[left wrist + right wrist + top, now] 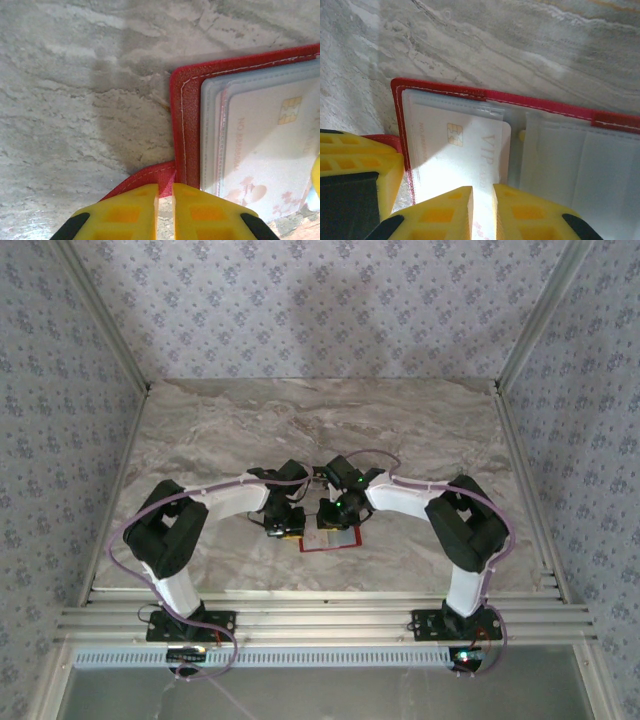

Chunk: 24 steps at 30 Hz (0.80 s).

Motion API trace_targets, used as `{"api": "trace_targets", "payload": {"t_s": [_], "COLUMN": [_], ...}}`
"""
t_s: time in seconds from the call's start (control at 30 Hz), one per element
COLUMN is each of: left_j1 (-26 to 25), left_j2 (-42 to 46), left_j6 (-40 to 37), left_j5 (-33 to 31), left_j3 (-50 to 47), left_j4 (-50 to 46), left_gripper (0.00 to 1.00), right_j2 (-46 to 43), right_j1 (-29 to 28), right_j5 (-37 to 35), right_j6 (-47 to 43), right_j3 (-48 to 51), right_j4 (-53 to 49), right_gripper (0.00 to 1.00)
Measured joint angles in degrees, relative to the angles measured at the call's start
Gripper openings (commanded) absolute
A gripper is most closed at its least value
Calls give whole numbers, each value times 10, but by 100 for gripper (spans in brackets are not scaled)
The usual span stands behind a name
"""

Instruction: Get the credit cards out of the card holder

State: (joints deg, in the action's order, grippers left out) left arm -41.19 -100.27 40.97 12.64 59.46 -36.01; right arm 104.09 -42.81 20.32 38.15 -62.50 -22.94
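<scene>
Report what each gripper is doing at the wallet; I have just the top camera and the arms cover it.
Observer: The left gripper is part open at the red edge of the open wallet.
Operator: Now the right.
Observer: The right gripper has its jaws nearly together over the near end of a pale card; a grip I cannot confirm.
Operator: Say where that card sits.
Observer: Among the clear sleeves of the half beside the left gripper, gold chip facing up.

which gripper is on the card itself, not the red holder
The right gripper: its yellow fingers are part open over the lower edge of the white VIP card. The left gripper is part open at the red card holder's edge.
</scene>
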Motion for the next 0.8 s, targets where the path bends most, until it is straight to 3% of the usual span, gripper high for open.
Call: {"api": "trace_targets", "payload": {"t_s": [0.27, 0.8], "left_j1": [0, 0], "left_j2": [0, 0], "left_j6": [0, 0], "left_j5": [0, 0], "left_j3": [0, 0], "left_j4": [0, 0], "left_gripper": [16, 16], "right_j2": [7, 7], "right_j1": [-2, -24], "right_j5": [-1, -86], "right_j6": [-1, -18], "right_j3": [0, -33], "right_j4": [3, -71], "right_gripper": [23, 27]}}
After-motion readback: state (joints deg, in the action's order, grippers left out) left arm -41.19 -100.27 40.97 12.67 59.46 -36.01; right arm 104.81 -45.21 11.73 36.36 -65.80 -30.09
